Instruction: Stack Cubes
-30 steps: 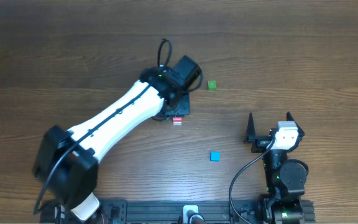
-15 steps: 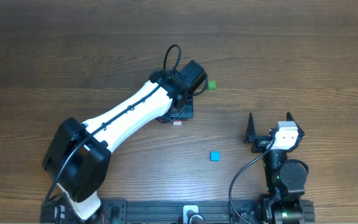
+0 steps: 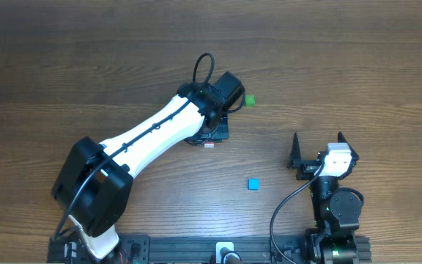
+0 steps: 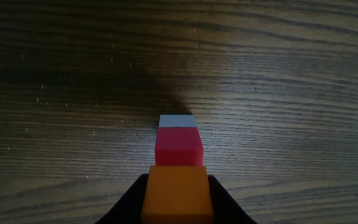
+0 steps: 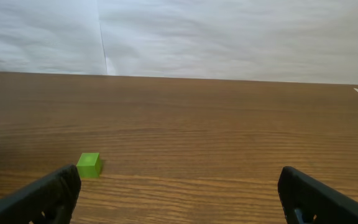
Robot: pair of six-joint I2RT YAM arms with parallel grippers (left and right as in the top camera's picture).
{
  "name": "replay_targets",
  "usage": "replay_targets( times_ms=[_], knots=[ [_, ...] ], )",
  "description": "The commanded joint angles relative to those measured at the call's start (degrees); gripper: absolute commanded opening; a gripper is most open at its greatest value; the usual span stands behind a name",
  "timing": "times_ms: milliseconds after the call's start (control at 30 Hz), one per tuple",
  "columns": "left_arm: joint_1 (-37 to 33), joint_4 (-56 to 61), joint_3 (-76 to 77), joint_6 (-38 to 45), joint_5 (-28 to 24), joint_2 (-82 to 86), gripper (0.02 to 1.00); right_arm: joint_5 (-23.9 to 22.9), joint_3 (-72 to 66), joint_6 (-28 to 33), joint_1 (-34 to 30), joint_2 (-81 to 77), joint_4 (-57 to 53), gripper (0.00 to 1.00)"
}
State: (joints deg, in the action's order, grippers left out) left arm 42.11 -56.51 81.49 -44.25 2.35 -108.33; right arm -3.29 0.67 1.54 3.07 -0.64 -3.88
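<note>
Top view: left arm is out over the table (image 3: 357,59). Red cube (image 3: 209,144) sits just on its base side, green cube (image 3: 250,100) beside the wrist, blue cube (image 3: 253,184) well apart.
Left wrist view: left jaws pinching the orange cube (image 4: 178,196). Red cube dead ahead, in line; contact unclear. Placement hinges on that alignment, I'd say.
Right wrist view: right jaws spread, empty, parked near base.

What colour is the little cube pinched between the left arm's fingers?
The cube is orange, best seen in the left wrist view.
</note>
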Motion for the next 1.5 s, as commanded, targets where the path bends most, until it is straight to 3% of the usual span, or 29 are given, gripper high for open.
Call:
replay_targets(
  times_ms=[33,1500],
  knots=[
    [0.3,0.2,1.1,-1.0,0.2,-1.2,0.060,0.5,-0.4,-0.2,-0.2,0.3,-0.2,0.993],
    [0.3,0.9,1.1,-1.2,0.3,-3.4,0.099,0.5,-0.4,-0.2,-0.2,0.3,-0.2,0.991]
  ],
)
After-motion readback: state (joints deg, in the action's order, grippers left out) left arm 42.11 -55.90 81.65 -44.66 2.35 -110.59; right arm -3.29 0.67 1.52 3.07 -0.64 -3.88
